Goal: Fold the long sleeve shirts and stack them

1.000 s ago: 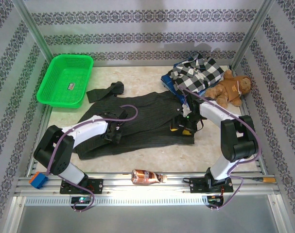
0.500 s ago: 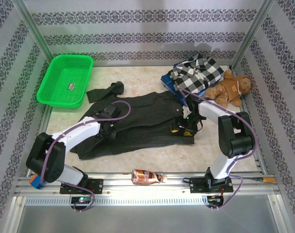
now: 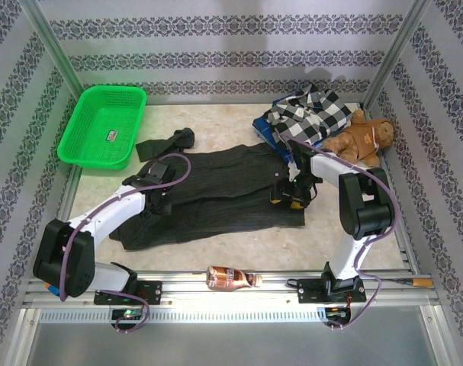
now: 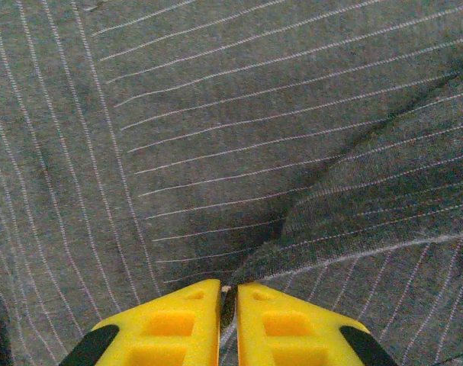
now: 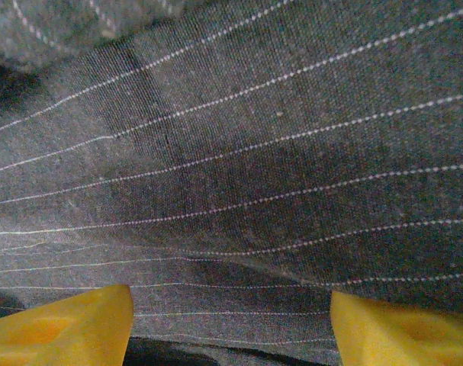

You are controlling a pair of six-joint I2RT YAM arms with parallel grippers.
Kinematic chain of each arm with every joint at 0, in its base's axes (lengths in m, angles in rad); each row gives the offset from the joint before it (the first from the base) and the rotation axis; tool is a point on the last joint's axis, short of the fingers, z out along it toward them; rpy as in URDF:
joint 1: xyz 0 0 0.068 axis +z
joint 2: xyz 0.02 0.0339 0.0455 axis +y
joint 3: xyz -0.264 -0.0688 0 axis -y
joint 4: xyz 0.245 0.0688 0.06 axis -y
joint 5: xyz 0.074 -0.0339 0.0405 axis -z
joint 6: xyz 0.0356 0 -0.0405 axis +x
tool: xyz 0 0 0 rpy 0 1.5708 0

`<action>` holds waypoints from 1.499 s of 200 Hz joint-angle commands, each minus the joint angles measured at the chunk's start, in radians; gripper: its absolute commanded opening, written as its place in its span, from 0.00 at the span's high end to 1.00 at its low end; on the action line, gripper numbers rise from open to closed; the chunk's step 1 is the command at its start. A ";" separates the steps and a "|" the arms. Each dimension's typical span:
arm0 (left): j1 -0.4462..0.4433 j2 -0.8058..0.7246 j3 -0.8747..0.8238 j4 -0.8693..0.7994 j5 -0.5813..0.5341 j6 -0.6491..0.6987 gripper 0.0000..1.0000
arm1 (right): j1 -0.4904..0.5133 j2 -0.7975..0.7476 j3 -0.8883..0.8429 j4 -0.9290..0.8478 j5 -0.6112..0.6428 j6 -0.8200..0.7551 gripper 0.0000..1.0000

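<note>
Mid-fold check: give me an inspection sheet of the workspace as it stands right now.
Surface: pale stone-look table, its middle covered by cloth.
Job's things: dark pinstriped shirt spread mid-table, a sleeve reaching toward the basket; checked shirt heaped on a blue garment at the far right.
Clutter: teddy bear beside that heap; green basket far left; brown bottle on the near rail.
Grippers: left gripper nearly shut, empty, above the pinstriped shirt; right gripper open over it.
Cables: purple cable looping along each arm; no snag seen.
Surroundings: patterned walls, metal frame.
</note>
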 commanded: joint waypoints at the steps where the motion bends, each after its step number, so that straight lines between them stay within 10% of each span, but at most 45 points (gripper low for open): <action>1: 0.028 -0.025 -0.017 -0.005 -0.040 -0.036 0.86 | -0.016 0.032 0.024 0.011 0.042 -0.004 0.30; 220: 0.070 -0.051 -0.053 0.030 0.012 -0.032 0.86 | -0.079 -0.349 -0.201 -0.087 0.057 0.106 0.28; 300: 0.070 -0.055 -0.059 0.029 0.014 -0.034 0.86 | -0.078 -0.348 -0.228 -0.068 0.034 0.055 0.42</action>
